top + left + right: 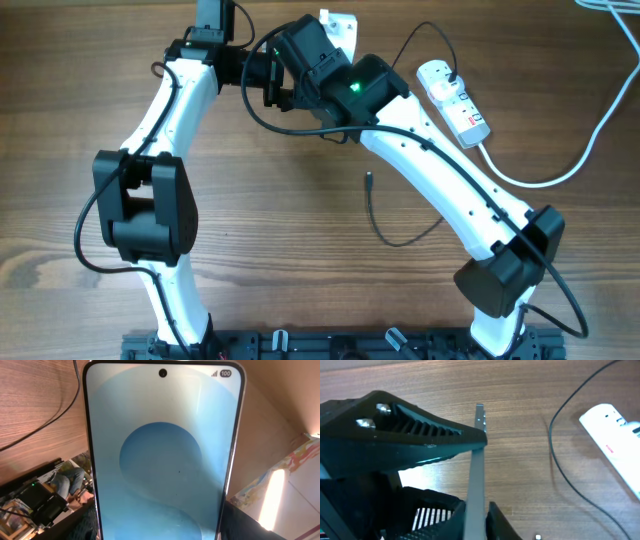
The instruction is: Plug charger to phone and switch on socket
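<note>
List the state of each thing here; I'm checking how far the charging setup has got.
phone: screen lit, battery reading 100.
charger: one end in the socket, plug tip loose on the table, not in the phone.
socket: charger plugged in; switch position too small to tell.

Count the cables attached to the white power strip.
2. The black charger enters the socket at its far end; the thick white cable leaves its near end, curving right. None else shows.
</note>
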